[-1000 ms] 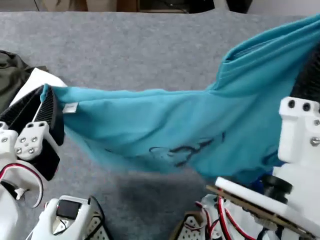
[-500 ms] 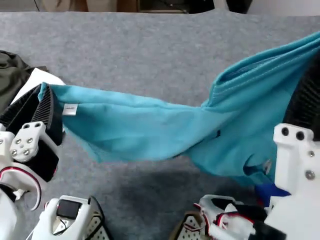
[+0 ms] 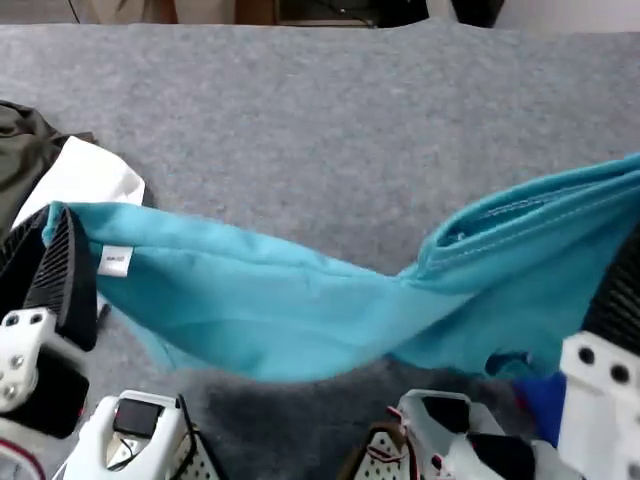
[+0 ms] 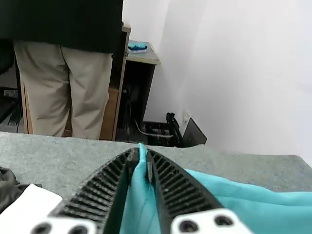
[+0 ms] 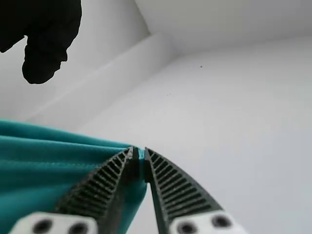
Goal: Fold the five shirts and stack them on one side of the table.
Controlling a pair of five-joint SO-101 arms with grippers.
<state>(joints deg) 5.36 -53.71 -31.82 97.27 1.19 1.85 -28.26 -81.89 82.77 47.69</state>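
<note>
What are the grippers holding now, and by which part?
Both hold the teal shirt: the left gripper pinches an edge by the white tag, the right gripper the far stitched edge.

The turquoise shirt (image 3: 300,310) hangs stretched across the near side like a barrier; beyond it the grey table (image 3: 330,110) lies open, with room to pass; at its left end a white shirt (image 3: 90,178) and a dark green garment (image 3: 22,150) crowd the edge; nearer than it stand the arm bases (image 3: 140,435).
</note>
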